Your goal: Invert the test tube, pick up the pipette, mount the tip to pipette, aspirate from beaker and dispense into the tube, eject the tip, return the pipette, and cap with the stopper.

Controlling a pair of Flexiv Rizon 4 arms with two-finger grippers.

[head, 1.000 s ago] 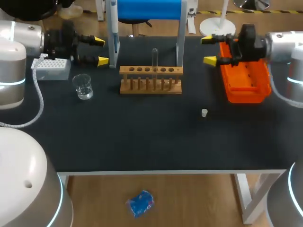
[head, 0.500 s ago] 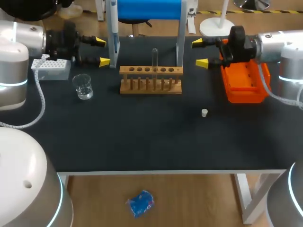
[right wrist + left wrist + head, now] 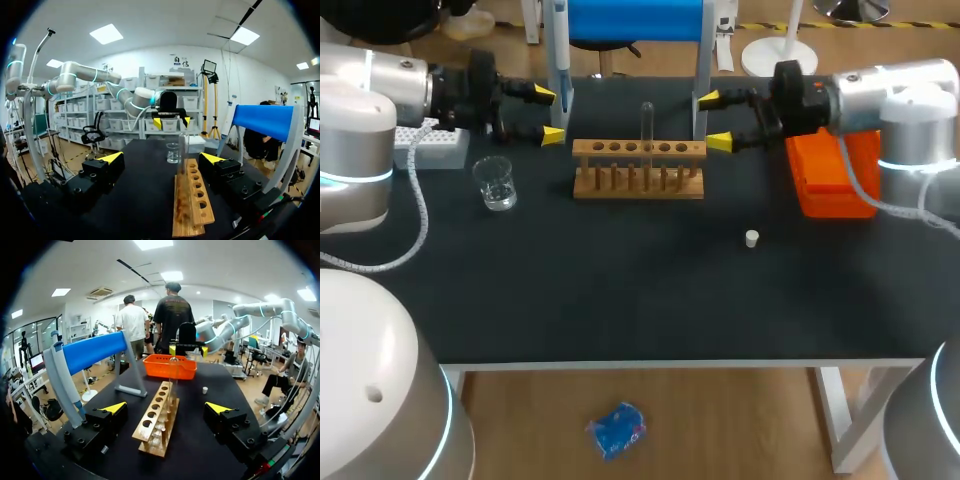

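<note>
Orange tray shows in left wrist view, beaker in right's.

The right gripper holds its fingers spread wide over the desk, the wooden rack with its upside-down test tube between them, the beaker beyond, and the left gripper at the far edge.

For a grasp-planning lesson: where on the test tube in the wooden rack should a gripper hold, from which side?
Likely the bare upper half of the test tube, level from where the right gripper is: it stands upside down, mouth sunk in the wooden rack.
</note>
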